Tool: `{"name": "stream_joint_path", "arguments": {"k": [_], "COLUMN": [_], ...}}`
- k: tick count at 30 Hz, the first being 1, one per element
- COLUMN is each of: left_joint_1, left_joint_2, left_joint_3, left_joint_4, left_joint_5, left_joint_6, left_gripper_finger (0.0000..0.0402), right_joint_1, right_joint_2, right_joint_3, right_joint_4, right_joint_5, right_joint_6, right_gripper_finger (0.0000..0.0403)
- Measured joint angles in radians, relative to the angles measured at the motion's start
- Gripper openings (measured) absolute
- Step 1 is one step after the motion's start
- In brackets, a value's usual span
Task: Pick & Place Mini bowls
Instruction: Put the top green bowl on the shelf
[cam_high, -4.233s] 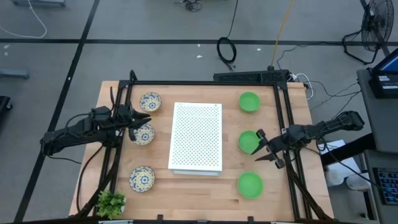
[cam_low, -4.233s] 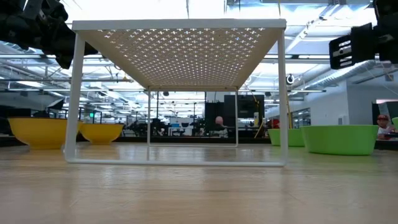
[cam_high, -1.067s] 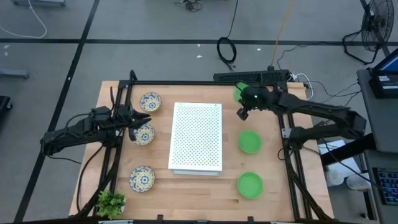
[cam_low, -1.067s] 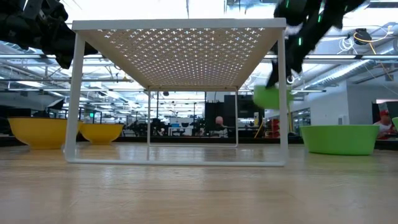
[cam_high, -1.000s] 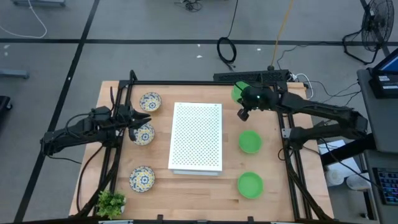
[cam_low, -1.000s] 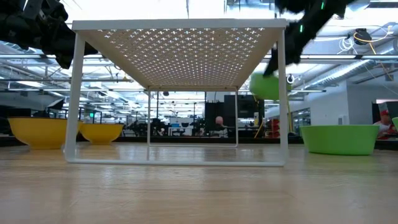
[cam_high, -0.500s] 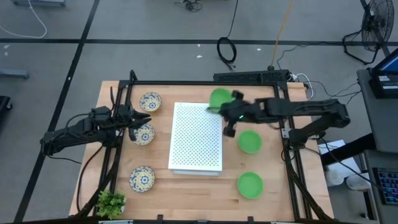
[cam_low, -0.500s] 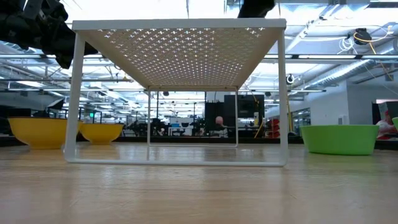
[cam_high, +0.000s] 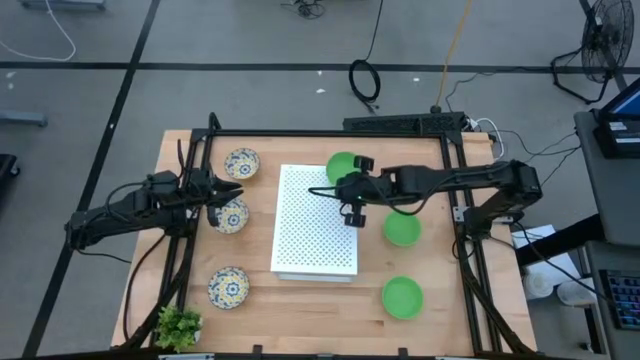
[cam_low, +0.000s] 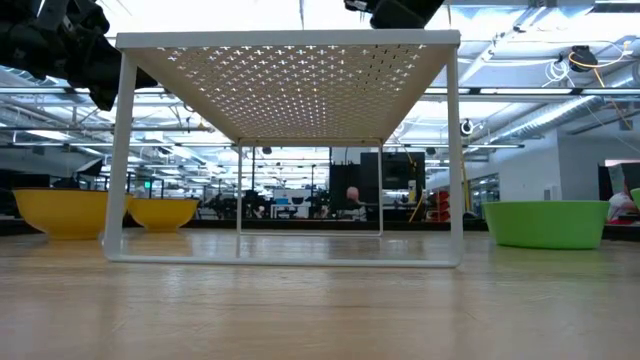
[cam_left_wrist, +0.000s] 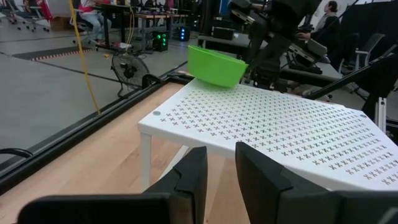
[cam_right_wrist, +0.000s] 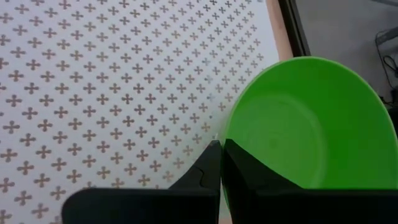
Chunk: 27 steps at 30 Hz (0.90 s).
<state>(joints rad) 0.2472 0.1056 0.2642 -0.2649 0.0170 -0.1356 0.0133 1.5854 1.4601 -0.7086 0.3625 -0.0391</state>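
Wooden table (cam_high: 330, 300) carries white perforated board (cam_high: 315, 225) in middle. My right arm reaches across, stretched level; right gripper (cam_high: 350, 190) clamps rim of green mini bowl (cam_high: 341, 167), held tilted above board's far right corner. Two other green bowls (cam_high: 402, 229) rest right of board. My left gripper (cam_high: 228, 192), fingers slightly apart and holding nothing, hovers over middle patterned bowl (cam_high: 230, 216) of three at left.

Grey concrete floor (cam_high: 230, 35) crossed by black tape lines surrounds the wooden table (cam_high: 435, 330). A coiled cable (cam_high: 364, 78) lies behind it; a fan (cam_high: 603, 42) stands at the far right.
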Motion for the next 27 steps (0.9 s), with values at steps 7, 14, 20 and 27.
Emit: {"name": "stream_joint_path", "arguments": {"k": [7,14,20,27], "left_joint_1": [0.000,0.000,0.000,0.000], "left_joint_2": [0.000,0.000,0.000,0.000], "left_joint_3": [0.000,0.000,0.000,0.000], "left_joint_4": [0.000,0.000,0.000,0.000], "left_joint_5": [0.000,0.000,0.000,0.000], "left_joint_6": [0.000,0.000,0.000,0.000], "left_gripper_finger": [0.0088,0.0088,0.0088,0.0088], "right_joint_1": [0.001,0.001,0.001,0.001], "right_joint_2": [-0.006,-0.006,-0.003,0.000], "right_joint_3": [0.001,0.001,-0.001,-0.037], "right_joint_4": [0.002,0.002,0.013,0.097], "right_joint_5": [-0.028,-0.029,-0.103,-0.104], "right_joint_6": [0.020,0.024,0.024,0.027], "right_gripper_finger": [0.0000,0.0000,0.0000,0.0014]}}
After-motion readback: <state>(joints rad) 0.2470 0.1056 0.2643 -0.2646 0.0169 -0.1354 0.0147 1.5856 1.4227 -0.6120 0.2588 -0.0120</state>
